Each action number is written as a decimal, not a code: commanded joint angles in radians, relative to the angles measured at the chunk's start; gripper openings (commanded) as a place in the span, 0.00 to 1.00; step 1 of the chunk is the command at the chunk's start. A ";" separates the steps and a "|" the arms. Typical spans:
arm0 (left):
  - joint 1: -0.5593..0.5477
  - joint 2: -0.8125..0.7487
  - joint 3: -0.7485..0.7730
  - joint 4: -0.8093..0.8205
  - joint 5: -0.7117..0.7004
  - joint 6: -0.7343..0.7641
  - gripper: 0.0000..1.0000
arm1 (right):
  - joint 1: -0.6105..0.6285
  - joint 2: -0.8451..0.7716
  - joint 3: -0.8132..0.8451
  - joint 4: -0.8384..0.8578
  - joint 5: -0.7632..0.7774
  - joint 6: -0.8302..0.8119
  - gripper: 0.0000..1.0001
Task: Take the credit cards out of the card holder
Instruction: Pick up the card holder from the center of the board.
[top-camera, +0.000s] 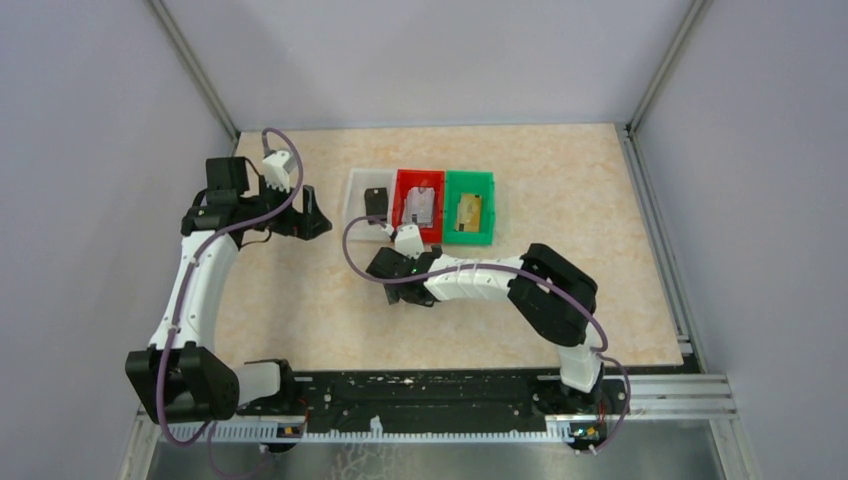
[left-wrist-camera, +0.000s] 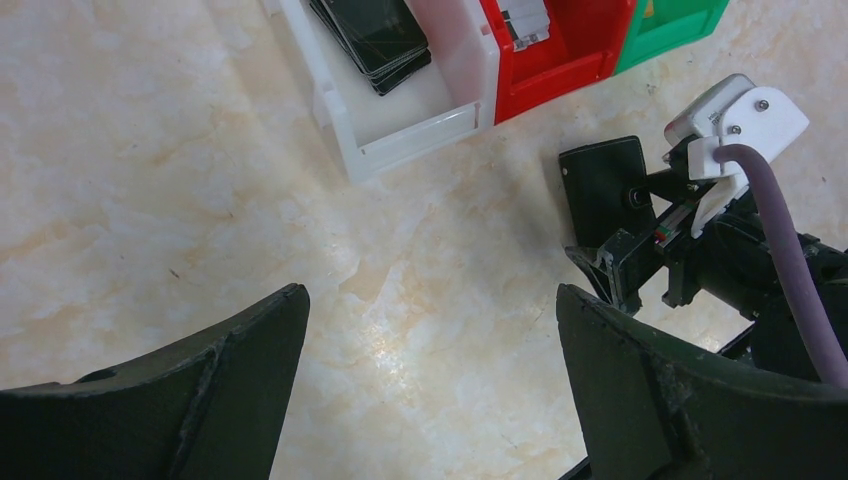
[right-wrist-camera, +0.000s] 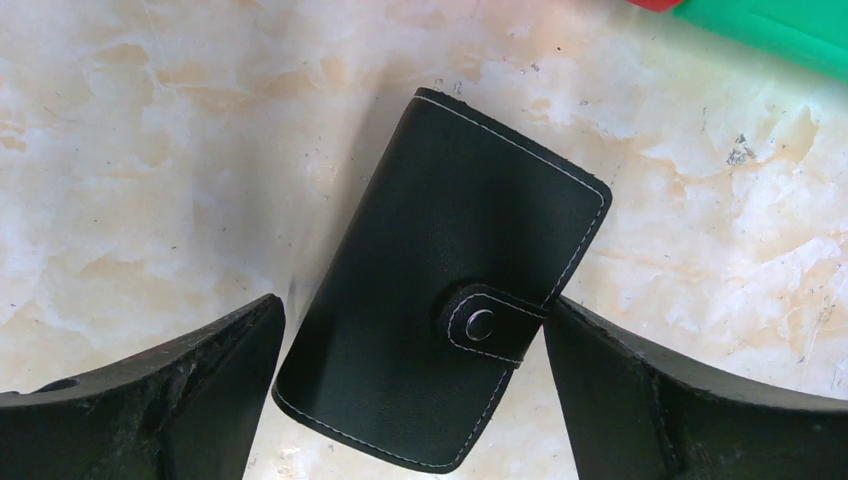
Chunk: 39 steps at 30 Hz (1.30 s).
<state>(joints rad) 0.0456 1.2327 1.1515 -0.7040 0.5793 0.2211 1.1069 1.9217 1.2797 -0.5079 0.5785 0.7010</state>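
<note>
The card holder (right-wrist-camera: 440, 280) is a black wallet with white stitching, its strap tab snapped shut. It lies on the table between the open fingers of my right gripper (right-wrist-camera: 412, 303); the right finger (right-wrist-camera: 640, 390) is close against its strap side. The holder also shows in the left wrist view (left-wrist-camera: 603, 190). My right gripper (top-camera: 392, 280) hovers low over it. A black card (top-camera: 376, 203) lies in the white bin (top-camera: 355, 185), a silvery card (top-camera: 420, 207) in the red bin (top-camera: 405, 180), a gold card (top-camera: 468, 212) in the green bin (top-camera: 485, 185). My left gripper (top-camera: 305, 215) is open and empty, left of the bins.
The three bins stand side by side at the middle back of the table. Grey walls close in the left, back and right. The right arm's purple cable (left-wrist-camera: 790, 260) and wrist camera (left-wrist-camera: 735, 115) are near the holder.
</note>
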 joint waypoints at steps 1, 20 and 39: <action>-0.002 -0.020 0.011 -0.004 0.014 -0.007 0.99 | -0.003 0.003 0.030 0.044 -0.004 0.008 0.98; -0.001 -0.052 -0.145 0.100 0.248 -0.083 0.99 | -0.003 -0.334 -0.201 0.279 -0.063 -0.046 0.65; -0.119 -0.150 -0.317 0.495 0.419 -0.717 0.99 | 0.057 -0.457 -0.050 0.542 -0.213 -0.252 0.69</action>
<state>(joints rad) -0.0471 1.1049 0.8570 -0.3088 1.0035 -0.3698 1.1358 1.4822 1.1233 -0.1154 0.3874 0.4969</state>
